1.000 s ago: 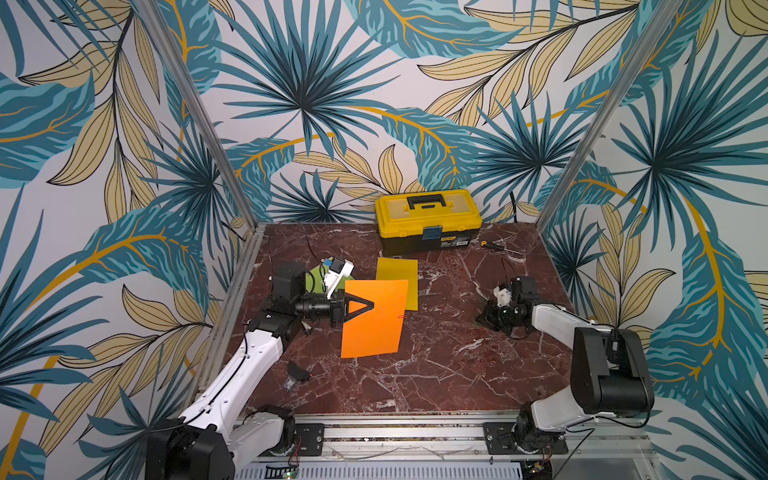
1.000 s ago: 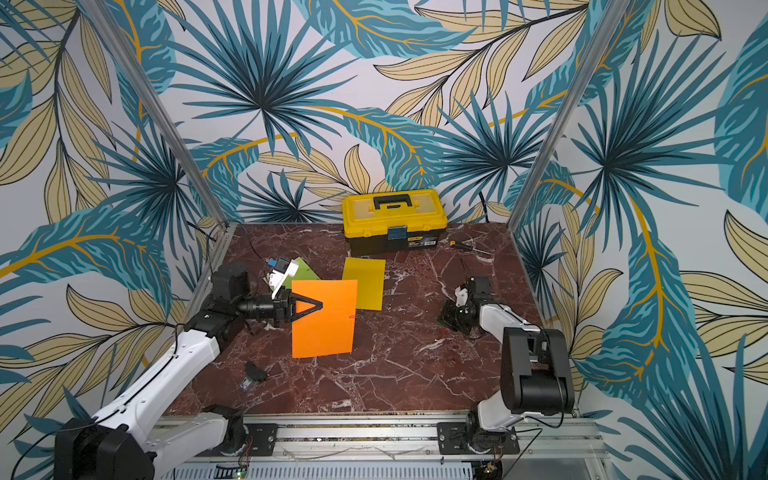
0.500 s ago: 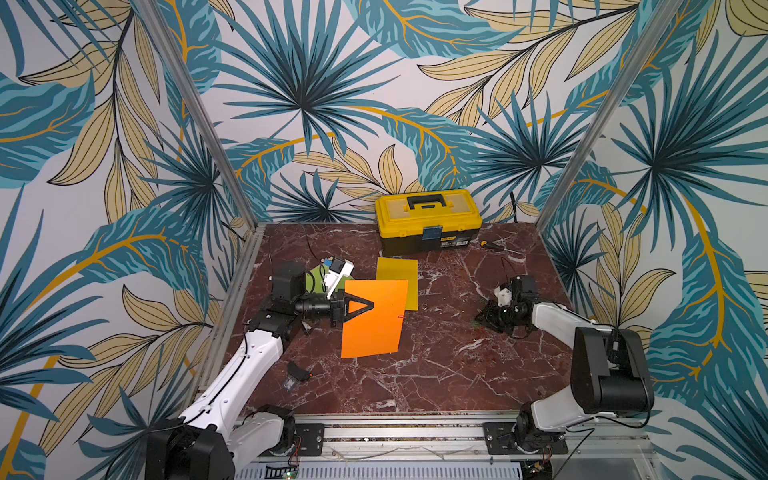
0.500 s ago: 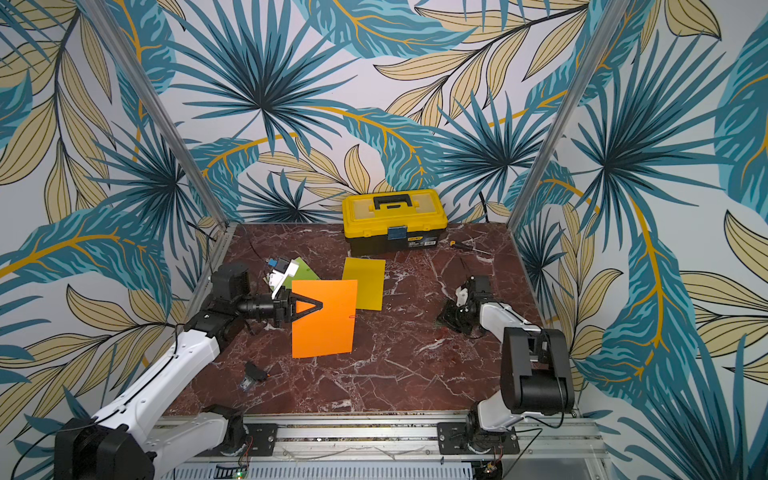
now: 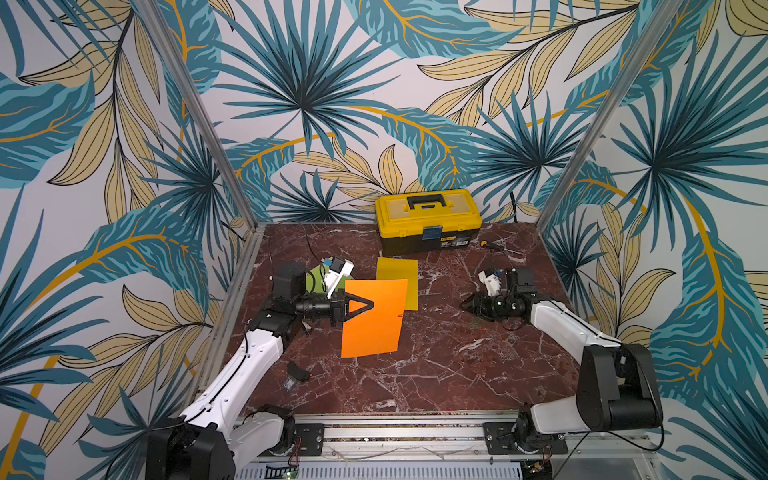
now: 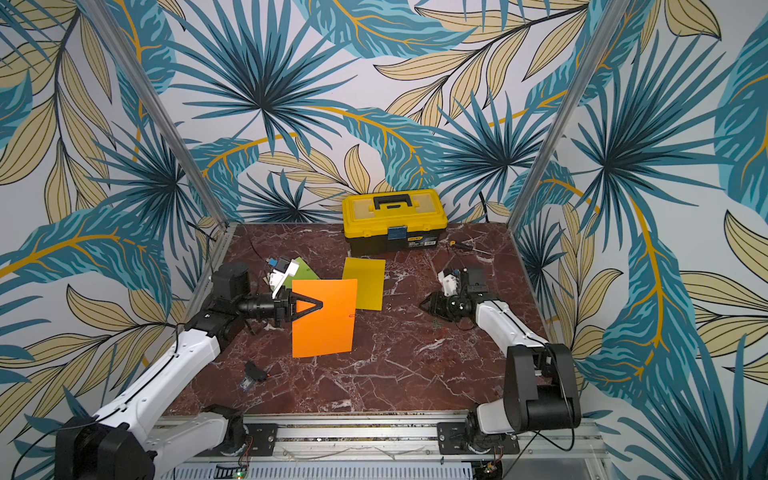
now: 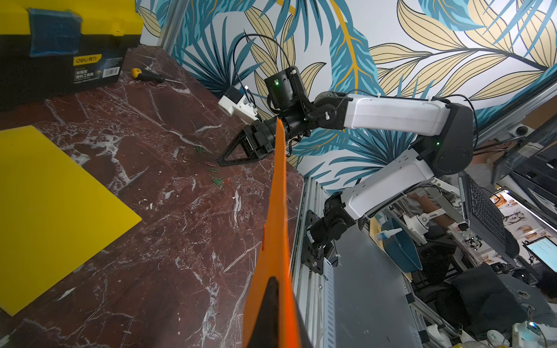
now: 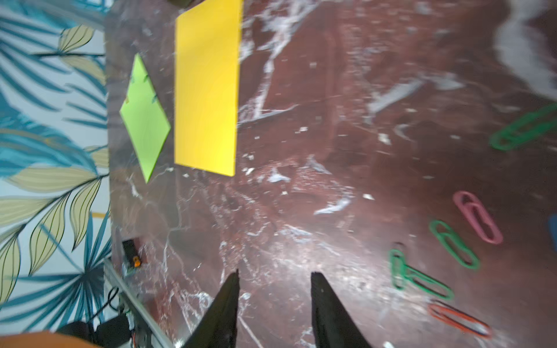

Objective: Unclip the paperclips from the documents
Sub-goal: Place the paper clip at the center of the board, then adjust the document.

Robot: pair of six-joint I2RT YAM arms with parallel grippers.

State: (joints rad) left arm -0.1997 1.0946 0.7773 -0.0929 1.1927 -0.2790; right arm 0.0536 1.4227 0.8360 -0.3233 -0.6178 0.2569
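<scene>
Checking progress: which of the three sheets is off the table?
The orange sheet, held by the left gripper; the yellow sheet and green sheet lie flat.

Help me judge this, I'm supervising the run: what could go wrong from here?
The left gripper pinches the orange paper sheet near one edge only; tugging the small red wire paperclip on its opposite edge could slip or tear it. The open right gripper sits low beside loose coloured paperclips on the marble table and might scatter them.

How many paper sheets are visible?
3. The orange sheet is held in the left hand; the yellow sheet lies flat before the toolbox; the green sheet is behind the left hand, partly hidden.
</scene>
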